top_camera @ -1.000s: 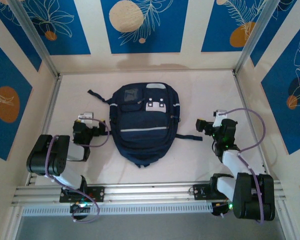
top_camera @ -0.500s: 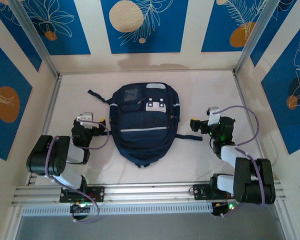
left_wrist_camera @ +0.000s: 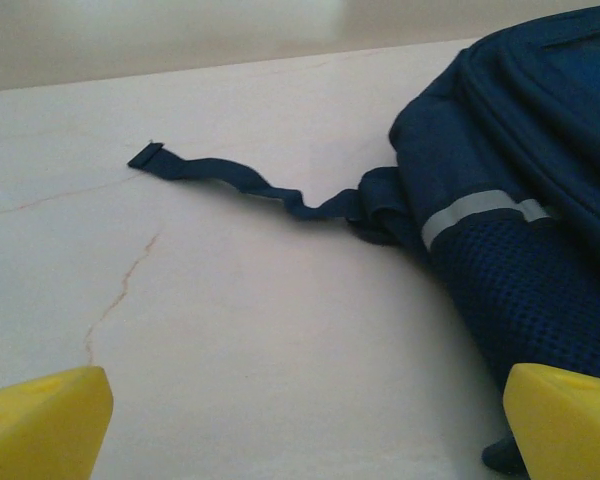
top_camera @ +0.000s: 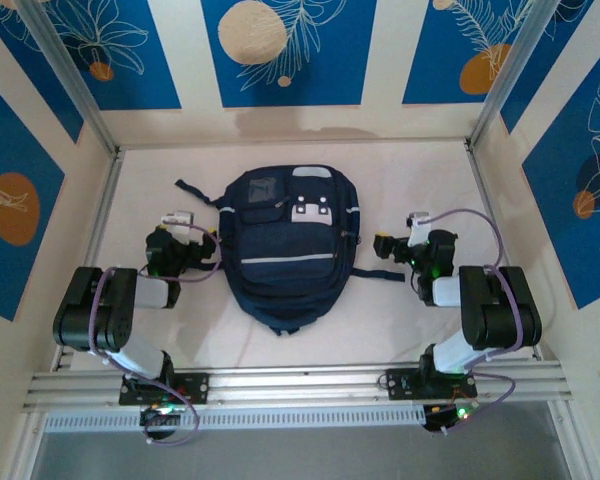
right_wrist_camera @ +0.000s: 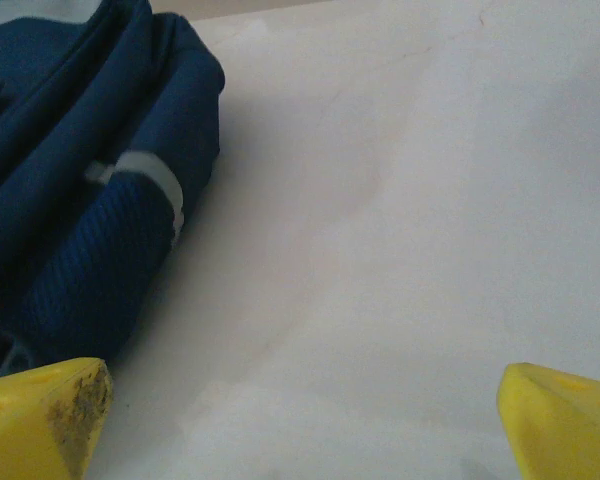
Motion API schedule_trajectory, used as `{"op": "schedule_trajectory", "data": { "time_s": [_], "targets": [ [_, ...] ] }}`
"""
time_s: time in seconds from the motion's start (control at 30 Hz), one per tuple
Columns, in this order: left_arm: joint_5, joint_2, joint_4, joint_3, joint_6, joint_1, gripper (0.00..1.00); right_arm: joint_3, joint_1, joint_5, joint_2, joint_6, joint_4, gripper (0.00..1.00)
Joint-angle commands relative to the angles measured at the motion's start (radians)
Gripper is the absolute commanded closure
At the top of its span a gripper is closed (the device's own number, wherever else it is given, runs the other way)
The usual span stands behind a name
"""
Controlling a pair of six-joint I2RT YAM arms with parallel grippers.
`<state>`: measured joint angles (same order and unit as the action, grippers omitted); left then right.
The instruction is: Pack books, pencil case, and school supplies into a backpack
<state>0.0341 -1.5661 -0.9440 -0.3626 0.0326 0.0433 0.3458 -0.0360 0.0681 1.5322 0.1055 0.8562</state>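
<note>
The dark navy backpack [top_camera: 285, 245] lies flat in the middle of the white table, front up, with a pale stripe across it. My left gripper [top_camera: 202, 246] sits low by its left side, open, its yellow fingertips [left_wrist_camera: 40, 425] wide apart over bare table; the backpack [left_wrist_camera: 520, 200] and a loose strap [left_wrist_camera: 240, 185] lie ahead. My right gripper [top_camera: 384, 245] is low by the backpack's right side, also open with nothing between its fingertips [right_wrist_camera: 565, 420]; the backpack [right_wrist_camera: 80, 200] is to its left. The books, pencil case and school supplies are out of view.
A navy strap [top_camera: 195, 190] trails from the backpack's upper left and another [top_camera: 375, 273] from its right. Blue-and-cream patterned walls [top_camera: 280, 60] close in the table on three sides. A metal rail [top_camera: 300, 385] carries the arm bases at the near edge.
The right arm has folded up and its gripper has moved left, close to the backpack's right side. The left gripper has moved a little farther away and toward the backpack. Both stayed open.
</note>
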Motion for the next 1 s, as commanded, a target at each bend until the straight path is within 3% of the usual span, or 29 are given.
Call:
{"op": "schedule_trajectory", "data": {
  "time_s": [0.0, 0.1, 0.2, 0.27, 0.33, 0.4, 0.43, 0.5, 0.53, 0.97],
  "targets": [
    [-0.046, 0.01, 0.021, -0.013, -0.013, -0.008, 0.0, 0.047, 0.003, -0.115, -0.004, 0.031, 0.002, 0.01],
    [-0.053, 0.011, 0.018, -0.012, -0.019, -0.008, 0.0, 0.047, 0.015, -0.158, -0.007, 0.029, -0.001, 0.01],
    [-0.057, 0.012, 0.011, -0.007, -0.017, -0.006, 0.0, 0.001, 0.067, -0.4, -0.015, 0.056, 0.078, 0.01],
    [-0.046, 0.011, 0.016, -0.008, -0.005, 0.001, 0.0, 0.0, 0.064, -0.32, -0.006, 0.02, 0.088, 0.01],
    [0.057, 0.014, 0.026, -0.013, 0.032, 0.001, 0.0, 0.066, 0.048, -0.097, -0.01, -0.041, -0.043, 0.01],
    [0.097, 0.013, 0.002, 0.001, 0.05, 0.0, 0.0, 0.032, 0.008, -0.004, 0.001, -0.021, 0.047, 0.01],
    [0.095, 0.012, 0.0, 0.001, 0.047, 0.0, 0.0, 0.048, 0.007, 0.002, -0.007, -0.027, -0.004, 0.01],
    [-0.043, 0.011, 0.043, -0.022, -0.004, 0.0, 0.0, 0.053, 0.014, -0.06, -0.003, -0.008, -0.002, 0.01],
    [-0.055, 0.011, 0.025, -0.014, -0.009, 0.001, 0.0, 0.053, 0.015, -0.077, -0.008, -0.004, -0.01, 0.01],
    [-0.057, 0.012, 0.014, -0.009, -0.008, 0.001, 0.0, 0.061, 0.016, -0.082, -0.007, -0.004, -0.027, 0.01]
  ]
}}
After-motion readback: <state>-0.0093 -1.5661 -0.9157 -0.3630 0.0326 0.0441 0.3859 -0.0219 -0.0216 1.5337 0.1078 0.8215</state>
